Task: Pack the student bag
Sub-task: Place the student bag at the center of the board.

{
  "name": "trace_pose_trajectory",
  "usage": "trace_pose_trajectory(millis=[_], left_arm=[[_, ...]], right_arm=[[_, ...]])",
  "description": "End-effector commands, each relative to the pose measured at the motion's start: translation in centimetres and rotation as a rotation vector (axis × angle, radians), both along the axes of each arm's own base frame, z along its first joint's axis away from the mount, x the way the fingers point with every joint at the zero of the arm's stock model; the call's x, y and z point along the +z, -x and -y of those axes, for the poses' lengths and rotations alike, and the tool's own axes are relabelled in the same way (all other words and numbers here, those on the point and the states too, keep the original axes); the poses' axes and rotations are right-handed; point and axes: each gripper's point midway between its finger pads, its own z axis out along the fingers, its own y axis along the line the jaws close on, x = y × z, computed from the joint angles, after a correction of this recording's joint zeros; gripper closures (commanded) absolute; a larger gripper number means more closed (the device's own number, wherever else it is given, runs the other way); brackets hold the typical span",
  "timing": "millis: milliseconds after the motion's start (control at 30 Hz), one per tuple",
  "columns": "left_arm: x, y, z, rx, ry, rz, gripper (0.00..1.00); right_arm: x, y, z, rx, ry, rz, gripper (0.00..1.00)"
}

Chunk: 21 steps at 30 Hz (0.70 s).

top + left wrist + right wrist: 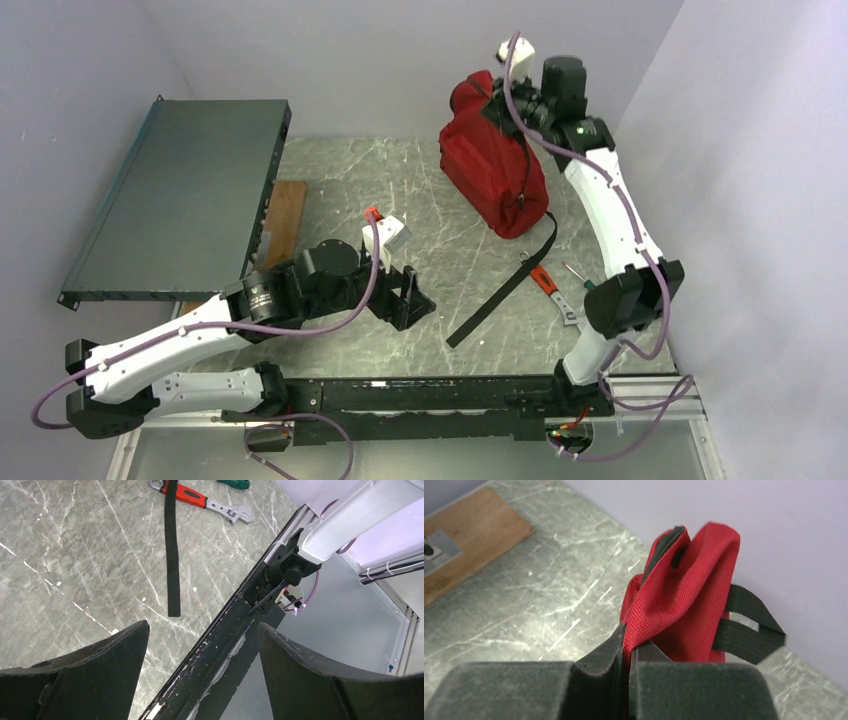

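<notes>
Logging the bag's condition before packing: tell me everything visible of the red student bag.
The student bag is soft red woven fabric, slumped at the far right of the table, near the wall. A black zipper edges its raised top fold, which the right gripper pinches. A black webbing loop hangs beside it. One long black strap trails toward the arms' bases.

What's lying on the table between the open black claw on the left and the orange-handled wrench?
A black webbing strap, trailing from the red backpack, crosses between the left gripper and the adjustable wrench, seen in the top view.
</notes>
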Motion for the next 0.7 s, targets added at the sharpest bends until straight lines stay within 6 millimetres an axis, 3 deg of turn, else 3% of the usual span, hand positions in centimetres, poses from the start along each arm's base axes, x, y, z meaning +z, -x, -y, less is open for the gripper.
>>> trace_pose_trajectory(millis=[0, 133, 200, 367, 433, 500, 567, 667], left_arm=[[1.4, 0.0, 0.4, -0.014, 0.061, 0.001, 0.15], [1.1, -0.2, 0.6, -0.02, 0.055, -0.006, 0.15], [0.9, -0.3, 0.7, -0.02, 0.043, -0.009, 0.15], [0.9, -0.4, 1.2, -0.02, 0.054, -0.024, 0.15], [0.7, -0.4, 1.4, -0.025, 0.057, -0.034, 0.15], [0.4, -0.4, 1.7, -0.028, 0.055, -0.047, 0.16], [0.3, -0.3, 2.0, -0.035, 0.054, -0.06, 0.16], [0.2, -0.2, 2.2, -0.044, 0.054, -0.067, 0.16]], right_arm=[[4.1, 0.3, 1.3, -0.07, -0.016, 0.26, 1.0], [-1.6, -1.0, 1.2, -0.05, -0.016, 0.122, 1.0], [-3.2, -1.6, 1.7, -0.076, 0.01, 0.085, 0.99], [-1.2, -3.5, 4.6, -0.218, 0.019, 0.125, 0.97], [-0.5, -4.2, 5.6, -0.257, 0.049, 0.135, 0.88], [-0.1, -5.4, 7.5, -0.347, 0.078, 0.147, 0.84], [0.5, -6.5, 9.3, -0.386, 0.1, 0.147, 0.88], [1.2, -6.7, 8.9, -0.332, 0.12, 0.168, 0.86]])
